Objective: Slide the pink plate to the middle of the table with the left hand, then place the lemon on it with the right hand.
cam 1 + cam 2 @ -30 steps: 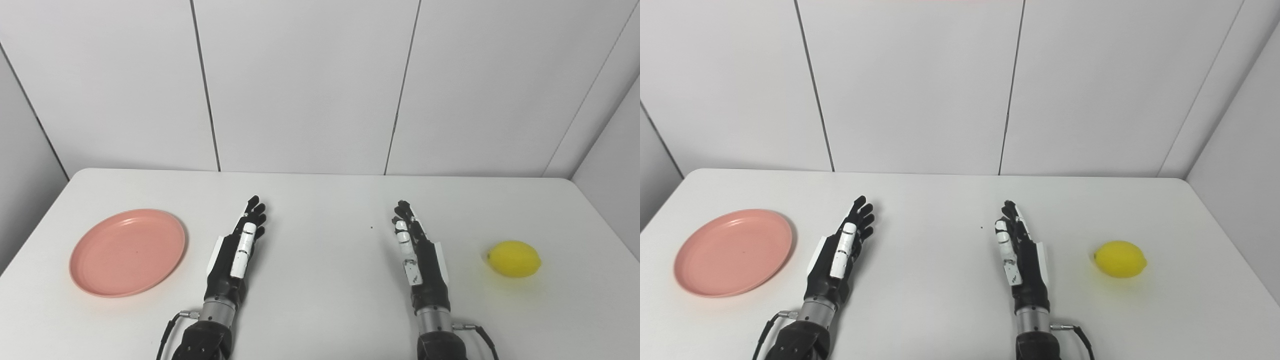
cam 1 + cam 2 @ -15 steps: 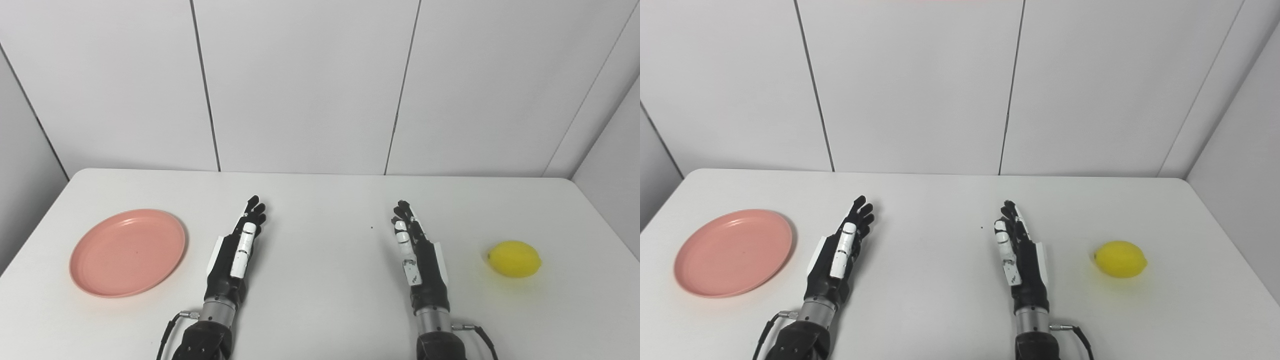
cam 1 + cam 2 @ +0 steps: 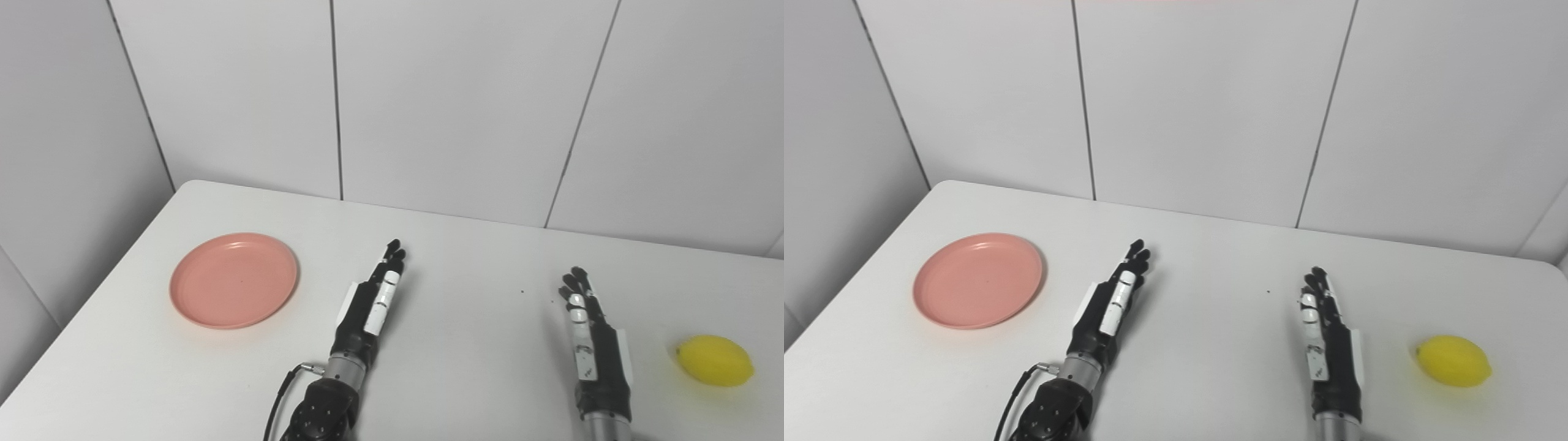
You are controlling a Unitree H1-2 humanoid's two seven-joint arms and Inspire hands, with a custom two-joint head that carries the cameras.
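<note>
Nothing started yet: your left hand (image 3: pixel 372 306) and right hand (image 3: pixel 589 334) both lie empty on the white worktop (image 3: pixel 465 343), fingers straight and apart, while the pink plate (image 3: pixel 234 280) sits at the left side and the lemon (image 3: pixel 715 360) at the far right, each well apart from the hands. Next, reach the left hand to the plate's rim and slide it toward the centre. Pale panelled wall (image 3: pixel 453 104) behind.

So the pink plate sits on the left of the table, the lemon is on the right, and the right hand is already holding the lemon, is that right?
Not quite. The right hand is open and apart from the lemon, which lies alone on the table, as the right eye view shows. The pink plate is on the left, the lemon on the right.
</note>
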